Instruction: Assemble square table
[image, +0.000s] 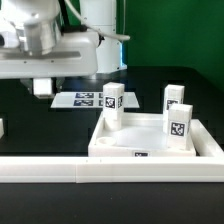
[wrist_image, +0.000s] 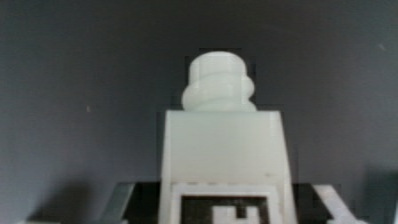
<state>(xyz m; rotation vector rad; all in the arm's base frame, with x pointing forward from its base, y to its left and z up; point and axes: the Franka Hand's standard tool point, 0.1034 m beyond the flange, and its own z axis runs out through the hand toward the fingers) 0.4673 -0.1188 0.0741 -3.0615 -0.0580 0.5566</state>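
The white square tabletop (image: 140, 140) lies behind the border wall, with a small tag on its near rim. Three white tagged legs stand upright at its corners: one at the far left (image: 112, 102), one at the far right (image: 176, 98), one at the near right (image: 179, 128). My gripper (image: 41, 88) hangs above the dark table at the exterior view's left, away from the tabletop. It is shut on a fourth white leg (wrist_image: 221, 140). In the wrist view the leg's round peg end points away from the gripper, its tag sits between the dark fingers (wrist_image: 135, 203).
The marker board (image: 84, 98) lies on the black table just right of the gripper. The long white border wall (image: 100, 174) runs along the front. A small white piece (image: 2, 127) shows at the exterior view's left edge.
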